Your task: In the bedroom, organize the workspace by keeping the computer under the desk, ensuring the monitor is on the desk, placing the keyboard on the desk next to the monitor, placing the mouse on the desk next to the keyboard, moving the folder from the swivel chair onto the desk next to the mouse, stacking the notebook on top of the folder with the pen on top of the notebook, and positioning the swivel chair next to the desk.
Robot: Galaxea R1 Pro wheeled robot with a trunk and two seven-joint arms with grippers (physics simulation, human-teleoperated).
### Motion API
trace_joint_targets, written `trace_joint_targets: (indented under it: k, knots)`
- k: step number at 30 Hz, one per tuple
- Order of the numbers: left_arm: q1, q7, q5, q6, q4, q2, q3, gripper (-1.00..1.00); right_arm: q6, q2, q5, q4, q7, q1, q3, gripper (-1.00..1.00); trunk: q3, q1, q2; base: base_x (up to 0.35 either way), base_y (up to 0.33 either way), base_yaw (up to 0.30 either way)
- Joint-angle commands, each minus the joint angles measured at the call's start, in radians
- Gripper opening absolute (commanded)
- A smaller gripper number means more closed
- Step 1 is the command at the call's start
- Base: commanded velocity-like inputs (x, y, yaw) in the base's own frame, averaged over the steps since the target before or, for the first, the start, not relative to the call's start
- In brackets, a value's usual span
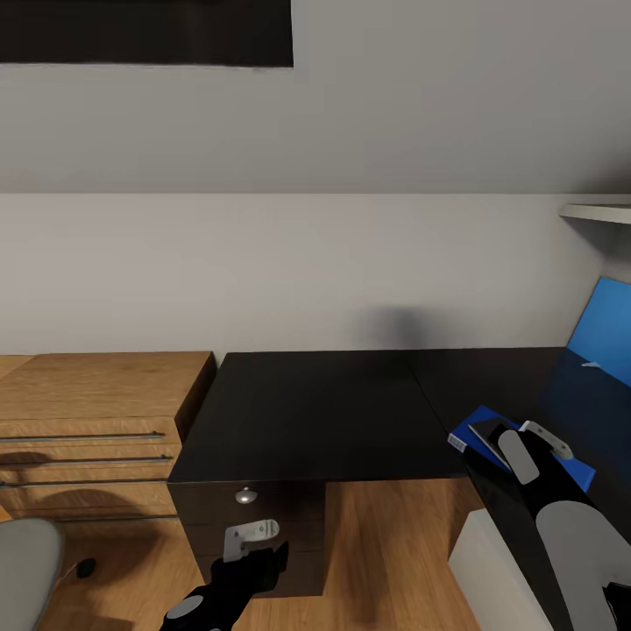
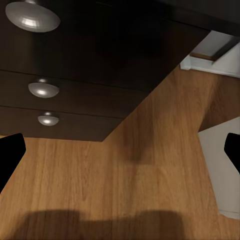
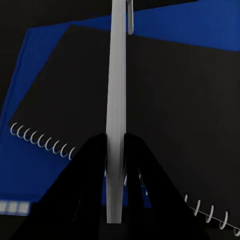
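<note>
Up close, the black table (image 1: 315, 412) runs along a plain white wall under a sloped ceiling, with a dark-framed skylight (image 1: 145, 31) above and light wood floor (image 1: 386, 543) below. A wooden chest (image 1: 92, 421) with bar handles stands just beside the table's left end, and a grey chair (image 1: 26, 570) edge shows at the lower left. Black drawers (image 1: 250, 526) with round silver knobs sit under the table.

On the table's right wing the blue folder (image 1: 478, 429) lies flat, and the dark notebook (image 1: 487, 434) lies on top of it. The right hand (image 1: 526, 438) hangs over them. The right wrist view shows what the head view cannot: the notebook (image 3: 150, 100) has a spiral wire binding along one edge, and the right hand (image 3: 116, 150) is narrowed tight on the white pen (image 3: 117, 100), gripping it near one end. The pen's long axis runs straight out from the fingers, its clip end pointing away over the notebook toward the folder's (image 3: 35, 75) far edge. Whether the pen touches the notebook, I cannot tell.

The left hand (image 1: 254, 548) hangs low in front of the drawers. Its wrist view shows three knobs (image 2: 44, 89), the floor, and its own fingertips (image 2: 10, 155) at both edges, spread wide and holding nothing.
</note>
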Motion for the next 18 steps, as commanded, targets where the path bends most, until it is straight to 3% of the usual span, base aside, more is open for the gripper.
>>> trace_joint_targets:
  k: [1,9,18]
  knots:
    - [0.000,0.009,0.011,0.002,-0.002,0.000,-0.001,1.00,0.004,0.000,-0.007,-0.002,-0.006,0.000,0.000,-1.00,-0.001,0.000,-0.001,0.000,0.000,0.000]
    - [0.000,0.009,0.011,0.002,-0.002,0.000,-0.001,1.00,0.007,0.000,-0.006,-0.003,-0.066,0.000,-0.001,-1.00,-0.001,0.000,-0.001,0.000,0.000,0.000]
    - [0.000,0.009,0.011,0.002,-0.002,0.000,-0.001,1.00,0.007,0.000,-0.006,-0.004,-0.076,0.000,-0.001,-1.00,-0.001,0.000,-0.001,0.000,0.000,0.000]
